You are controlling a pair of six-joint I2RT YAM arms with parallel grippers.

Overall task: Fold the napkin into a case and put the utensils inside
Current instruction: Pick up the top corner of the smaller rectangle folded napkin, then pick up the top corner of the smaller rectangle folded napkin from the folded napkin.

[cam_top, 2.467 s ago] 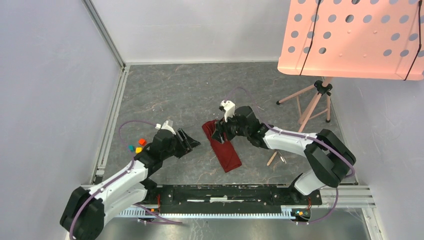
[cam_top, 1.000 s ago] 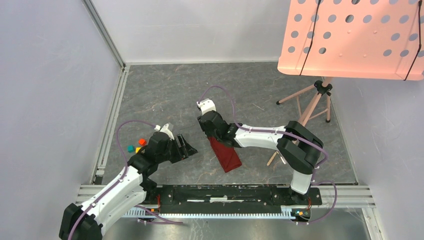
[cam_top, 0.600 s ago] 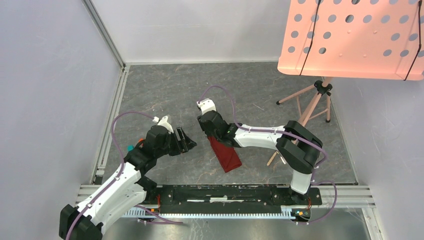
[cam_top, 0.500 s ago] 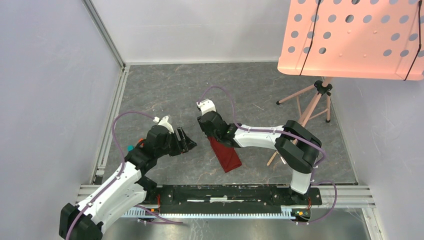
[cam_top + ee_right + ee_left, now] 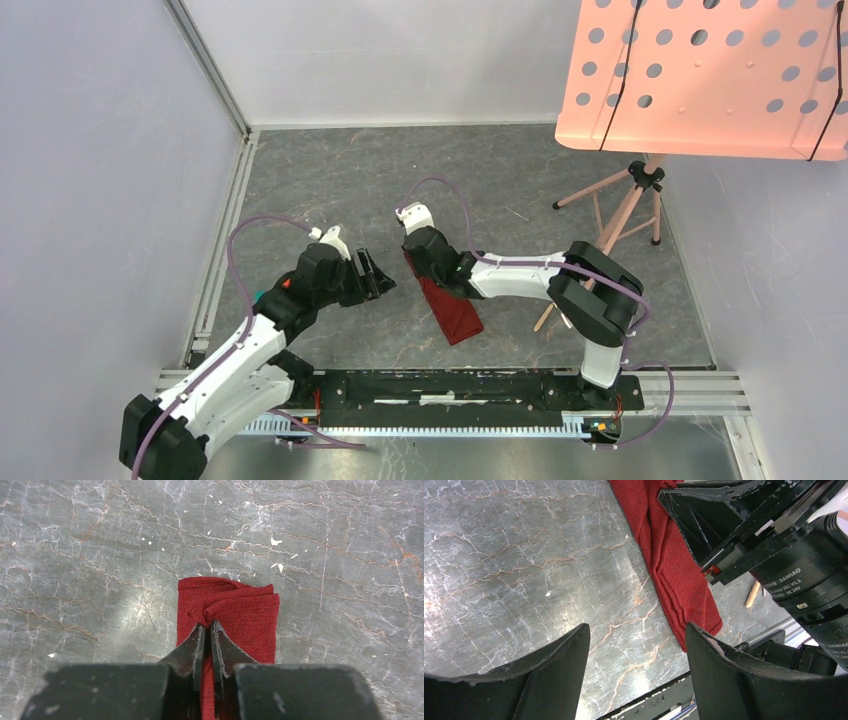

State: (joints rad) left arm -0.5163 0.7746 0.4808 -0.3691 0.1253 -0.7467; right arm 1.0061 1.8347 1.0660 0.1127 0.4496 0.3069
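Lying on the gray marble table [image 5: 340,180], the folded maroon napkin [image 5: 455,310] is forming a narrow strip between the arms. The right gripper [image 5: 208,625] is pinching a raised crease at its far end, jaws nearly together. The left gripper [image 5: 636,628] is hovering beside it, spread wide, holding nothing.

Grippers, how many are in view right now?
2. The left gripper stands open left of the napkin, apart from it; the right gripper pinches the napkin's far end. None seems hidden.
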